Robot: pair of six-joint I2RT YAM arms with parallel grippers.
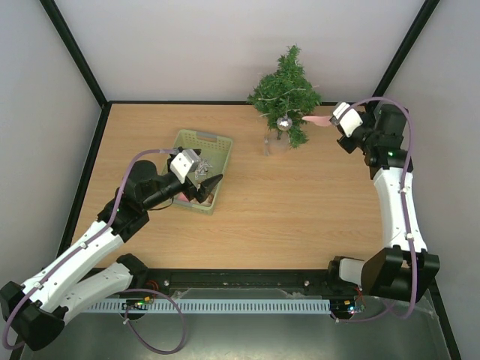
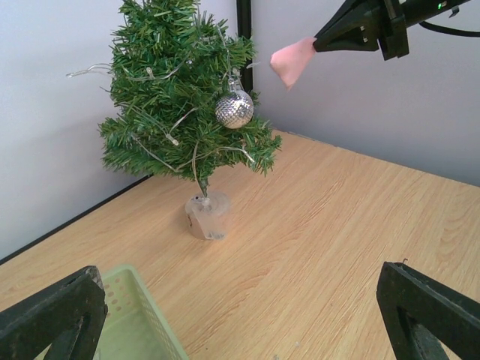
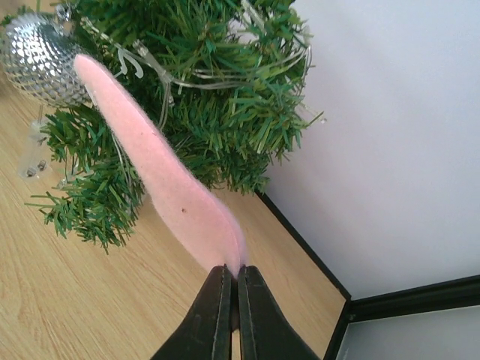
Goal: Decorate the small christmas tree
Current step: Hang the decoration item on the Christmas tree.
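Pink felt strip point(image 3: 161, 180), one, pinched by its narrow end in my right gripper's point(image 3: 232, 274) closed tips so the free length juts ahead toward the branches. Small christmas tree point(image 3: 202, 97), dark green, near the table's point(image 1: 300, 217) far edge: directly ahead of that gripper, the strip's tip beside the silver ball point(image 3: 37, 64), contact with the needles not confirmable. Left gripper point(image 1: 208, 184), spread wide and empty, poised over the pale green basket point(image 1: 217, 142), well apart from the tree, presumably ready for the next ornament.
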